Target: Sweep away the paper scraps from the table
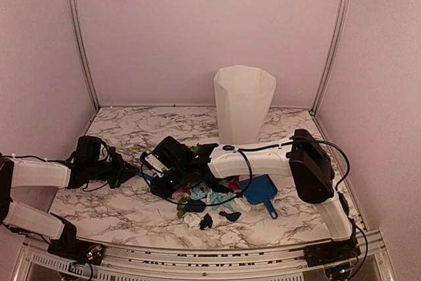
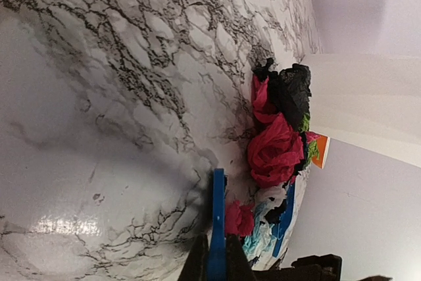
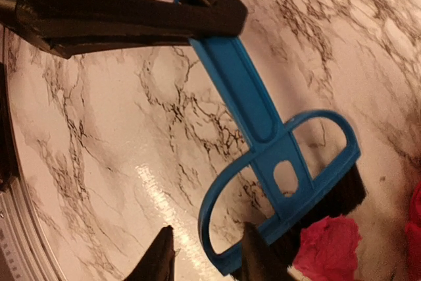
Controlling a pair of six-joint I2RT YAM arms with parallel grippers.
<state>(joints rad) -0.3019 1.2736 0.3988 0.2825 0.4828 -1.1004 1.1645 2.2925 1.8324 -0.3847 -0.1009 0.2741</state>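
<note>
Blue brush (image 3: 263, 123): left fingers (image 2: 196, 264) are clenching its handle; right fingers (image 3: 160, 261) are standing released astride its loop. Paper scraps (image 1: 197, 195) are lying heaped mid-tabletop (image 1: 131, 215), dustpan (image 1: 260, 192) at their 3 o'clock. I am fearing a two-arm tug scattering them.

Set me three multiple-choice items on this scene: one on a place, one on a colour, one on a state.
1. Where on the table does the white bin stand?
A) at the far side
B) at the near edge
C) in the left corner

2. What colour are the bristles of the brush?
A) white
B) black
C) red

3. The left gripper is:
A) open
B) shut on nothing
C) shut on the brush handle

Answers:
1 A, the top view shows it at the table's far edge.
2 B, the right wrist view shows dark bristles under the blue frame.
3 C, its fingers pinch the blue handle.
</note>
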